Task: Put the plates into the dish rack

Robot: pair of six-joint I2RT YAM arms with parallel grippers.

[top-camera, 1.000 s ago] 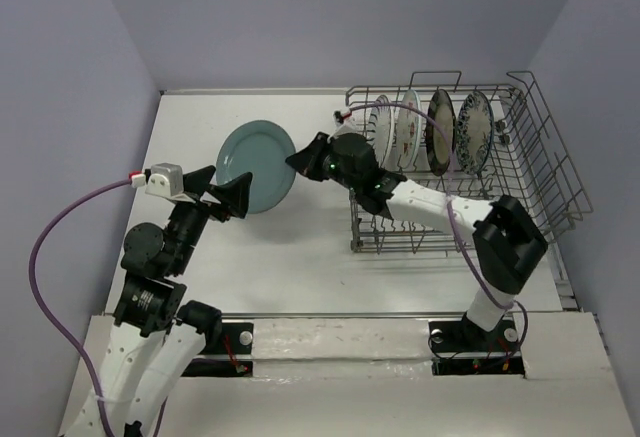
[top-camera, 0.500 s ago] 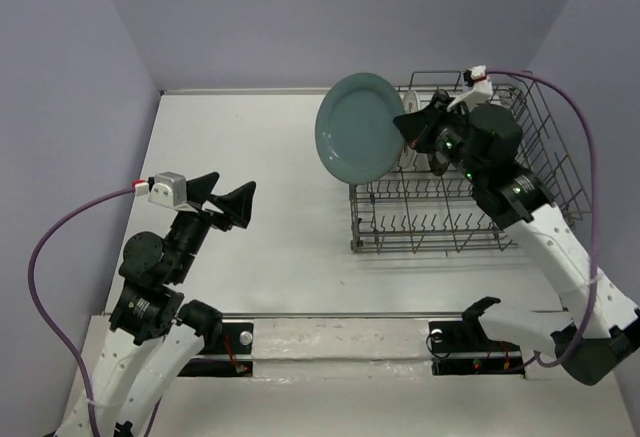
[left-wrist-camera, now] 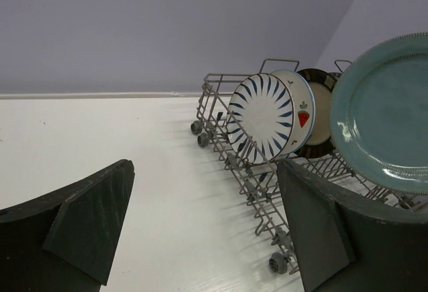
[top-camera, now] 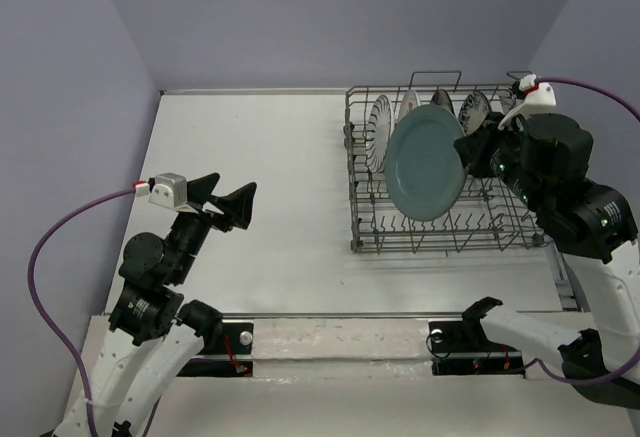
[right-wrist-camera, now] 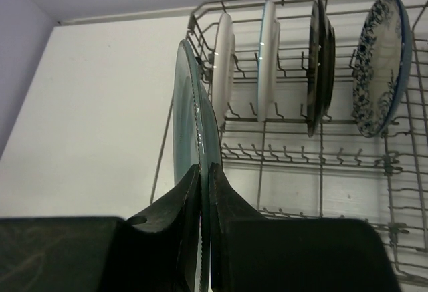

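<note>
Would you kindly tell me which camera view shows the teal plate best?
Top external: the teal plate shows nearly its whole face. Left wrist crops it at the frame's edge; right wrist sees it edge-on.

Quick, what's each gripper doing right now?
Left gripper: open, empty.
Right gripper: shut on the teal plate, over the rack.

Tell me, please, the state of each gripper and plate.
Left gripper: open, empty.
Right gripper: shut on teal plate.
Teal plate: held on edge, not yet racked.
Blue-striped plate: upright, racked.
Red-triangle plate: upright, racked.
Brown-rimmed plate: upright, racked.
Ornate plate: upright, racked.
Dish rack: holds four plates.
</note>
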